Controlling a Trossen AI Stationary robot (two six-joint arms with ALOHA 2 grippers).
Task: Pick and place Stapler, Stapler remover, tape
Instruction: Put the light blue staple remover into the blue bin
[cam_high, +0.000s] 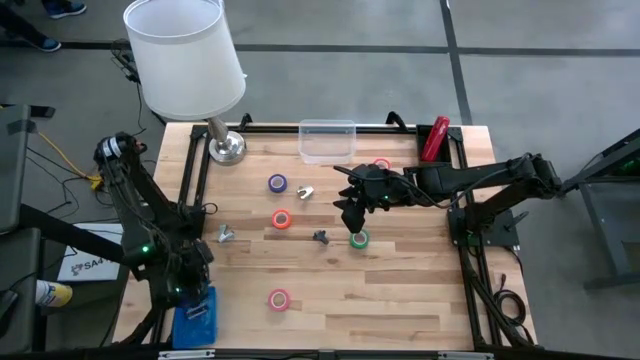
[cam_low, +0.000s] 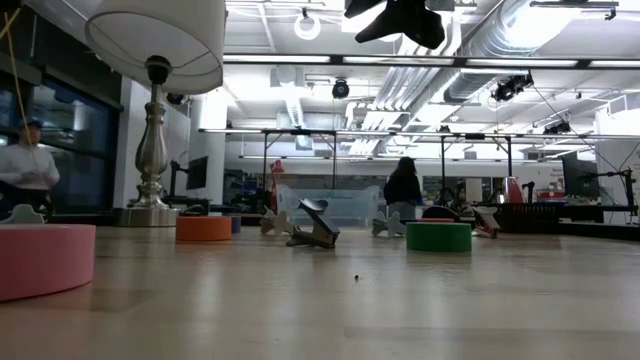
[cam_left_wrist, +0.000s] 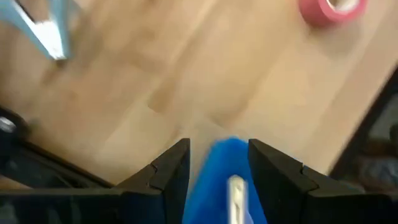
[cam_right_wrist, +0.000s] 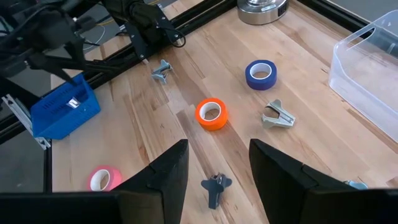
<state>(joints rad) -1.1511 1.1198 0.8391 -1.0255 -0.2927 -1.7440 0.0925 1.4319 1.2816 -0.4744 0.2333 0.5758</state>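
Observation:
The red stapler (cam_high: 435, 138) lies at the table's far right corner. Tape rolls lie flat on the wood: purple (cam_high: 278, 183), orange-red (cam_high: 282, 219), pink (cam_high: 279, 298), green (cam_high: 359, 238), and a red one (cam_high: 382, 165) partly hidden behind the right arm. Two silvery staple removers (cam_high: 306, 192) (cam_high: 225, 234) and a dark one (cam_high: 320, 237) rest on the table. My right gripper (cam_high: 352, 218) hangs open, high above the table between the dark remover (cam_right_wrist: 214, 186) and the green roll. My left gripper (cam_high: 190, 285) is open at the near left corner.
A clear plastic container (cam_high: 327, 140) stands at the far edge, with a lamp base (cam_high: 227, 147) to its left under a white shade (cam_high: 185, 55). A blue box (cam_left_wrist: 227, 174) sits below my left gripper's fingers at the near left corner. Bare wood lies near and right.

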